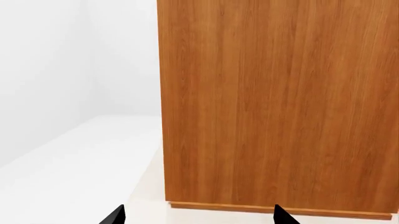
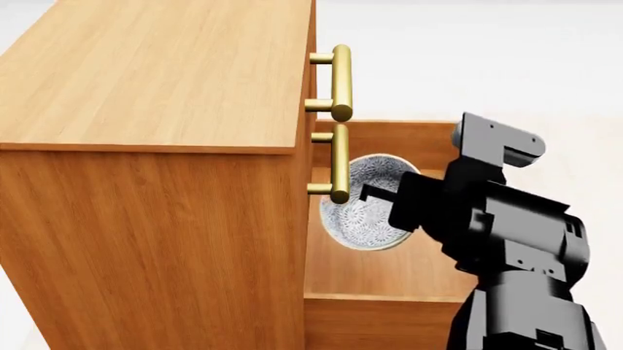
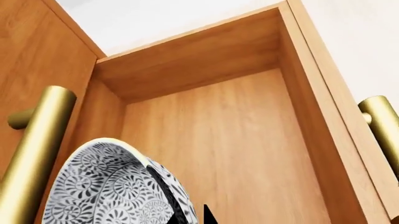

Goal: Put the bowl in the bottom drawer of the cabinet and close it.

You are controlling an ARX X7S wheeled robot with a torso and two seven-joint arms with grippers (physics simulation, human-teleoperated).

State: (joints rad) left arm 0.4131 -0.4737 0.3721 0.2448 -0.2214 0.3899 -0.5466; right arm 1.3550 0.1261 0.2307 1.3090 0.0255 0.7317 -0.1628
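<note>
The blue-grey patterned bowl hangs tilted on its side over the open bottom drawer of the orange-brown cabinet. My right gripper is shut on its rim. In the right wrist view one finger lies inside the bowl and the other outside, with the right gripper above the bottom drawer's bare wooden floor. My left gripper is open and holds nothing. It faces the cabinet's plain side panel, near its base.
Two brass bar handles of the upper drawers stick out just beside the bowl. The drawer's own handle shows past its front wall. White floor lies beside the cabinet.
</note>
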